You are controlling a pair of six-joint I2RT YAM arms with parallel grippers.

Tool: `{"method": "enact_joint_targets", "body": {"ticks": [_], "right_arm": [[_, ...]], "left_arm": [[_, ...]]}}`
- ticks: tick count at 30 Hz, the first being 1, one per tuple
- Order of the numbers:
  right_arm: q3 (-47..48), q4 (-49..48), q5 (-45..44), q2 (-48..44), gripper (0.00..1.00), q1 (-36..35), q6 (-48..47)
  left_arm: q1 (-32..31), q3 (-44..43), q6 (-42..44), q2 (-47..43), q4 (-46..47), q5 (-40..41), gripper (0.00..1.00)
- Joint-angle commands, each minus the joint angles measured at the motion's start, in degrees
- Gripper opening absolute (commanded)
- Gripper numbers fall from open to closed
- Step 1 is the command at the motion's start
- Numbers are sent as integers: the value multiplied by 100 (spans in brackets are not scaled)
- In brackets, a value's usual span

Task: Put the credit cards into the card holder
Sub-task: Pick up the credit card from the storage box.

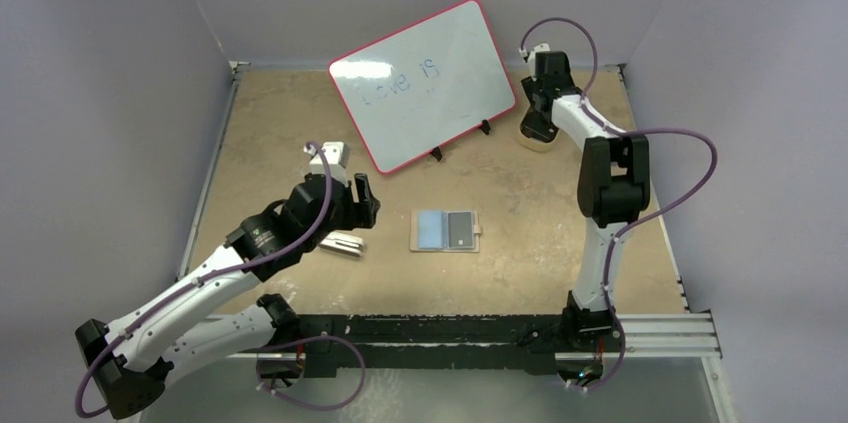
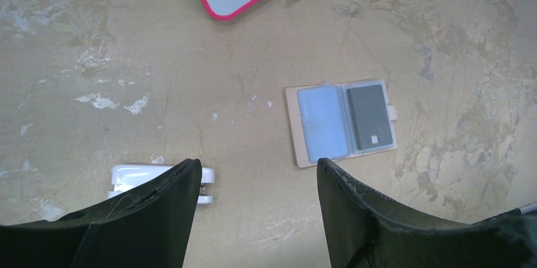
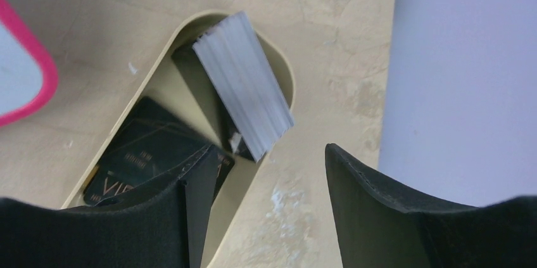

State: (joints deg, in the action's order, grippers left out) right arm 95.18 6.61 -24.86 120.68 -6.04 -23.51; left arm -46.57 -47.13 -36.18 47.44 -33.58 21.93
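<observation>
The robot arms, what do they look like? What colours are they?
The left arm and right arm are white tubes with chunky black joints, each with a looping purple cable. The left pincer and right pincer each have two wide black fingers.

I see the card holder [image 1: 446, 231] lying open mid-table with two credit cards [image 1: 461, 228] in it. From it, the whiteboard [image 1: 425, 83] stands at 12 o'clock, the oval tray [image 1: 537, 133] at 2, and the stapler [image 1: 343, 243] at 9.

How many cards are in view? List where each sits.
3. A blue card and a dark grey card in the open card holder; a dark card in the tan tray beside the silver block. More may hide there.
</observation>
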Motion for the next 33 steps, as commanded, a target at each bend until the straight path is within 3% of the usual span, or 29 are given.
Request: {"method": "enact_joint_targets", "body": {"ticks": [1, 12, 18, 33], "right_arm": [[608, -136, -284, 242, 65, 15, -481], [852, -281, -345, 796, 64, 50, -883], [847, -504, -903, 1017, 57, 57, -1015], [663, -817, -675, 623, 47, 59, -1202]], "left_arm": [[-10, -81, 128, -121, -58, 322, 67], [-8, -109, 177, -86, -56, 391, 67], [-13, -131, 200, -57, -49, 455, 66], [-10, -148, 219, -3, -34, 455, 66]]}}
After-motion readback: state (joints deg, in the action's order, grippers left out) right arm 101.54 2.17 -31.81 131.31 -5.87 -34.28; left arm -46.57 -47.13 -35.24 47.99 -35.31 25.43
